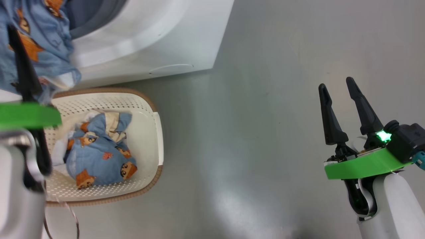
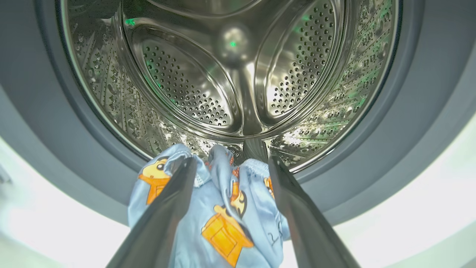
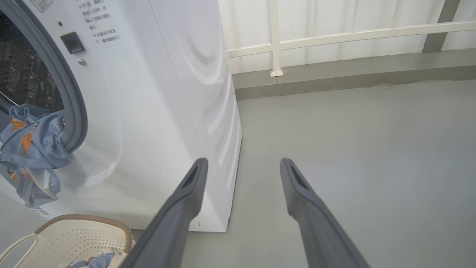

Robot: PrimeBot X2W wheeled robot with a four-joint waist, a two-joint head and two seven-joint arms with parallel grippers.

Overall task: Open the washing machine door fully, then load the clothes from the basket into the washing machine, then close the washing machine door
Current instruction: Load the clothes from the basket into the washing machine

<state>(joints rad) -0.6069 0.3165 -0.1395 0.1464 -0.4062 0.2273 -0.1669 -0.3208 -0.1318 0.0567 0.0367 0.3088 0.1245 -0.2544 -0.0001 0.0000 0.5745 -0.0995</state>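
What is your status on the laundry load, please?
Both open: left gripper at the drum mouth, right gripper aside. One garment draped over the gasket, more clothes in the basket. Nothing blocking.

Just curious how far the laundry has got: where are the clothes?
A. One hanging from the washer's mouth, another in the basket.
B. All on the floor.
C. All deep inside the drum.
A: one blue garment hangs over the rim of the washer, and a second bundle lies in the basket.
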